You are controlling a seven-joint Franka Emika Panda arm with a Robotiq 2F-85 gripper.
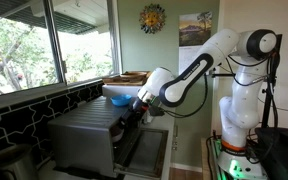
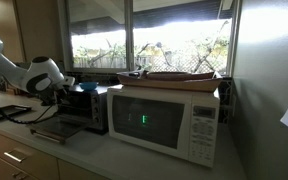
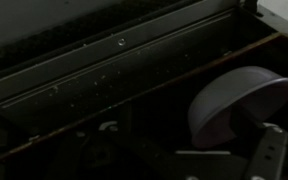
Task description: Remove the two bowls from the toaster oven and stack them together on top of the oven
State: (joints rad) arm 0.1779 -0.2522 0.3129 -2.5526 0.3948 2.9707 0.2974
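Arm: a white robot arm (image 1: 199,60) reaches from the right of the scene across to the front of the oven
Oven: the grey metal toaster oven (image 1: 84,135) stands on the desk (image 2: 104,155) below the window (image 1: 44,40), its front door (image 1: 139,150) dropped open and lying flat
Gripper: the gripper (image 1: 135,110) is at the top front edge of the oven, above the open door
Gripper state: in the wrist view one of the fingers (image 3: 269,152) overlaps the lower wall of the greyish-pink bowl; the picture is too dark to show the other side of the grip, so I cannot tell whether the gripper is holding the bowl or only lies against it
Blue bowl: the light blue bowl (image 1: 117,100) is at the far right corner of the oven top, just left of the gripper; in the wrist view a different, greyish-pink bowl fills the lower right, tilted, in front of the dark oven opening
Oven inside: dark, with little to make out
Microwave: a white microwave (image 2: 169,122) stands just beside the oven on the same desk
Tray: a flat wooden tray (image 2: 179,75) lies on top of the microwave
Wall: a sun-shaped ornament (image 1: 152,17) and a small picture (image 1: 195,27) hang on the far wall
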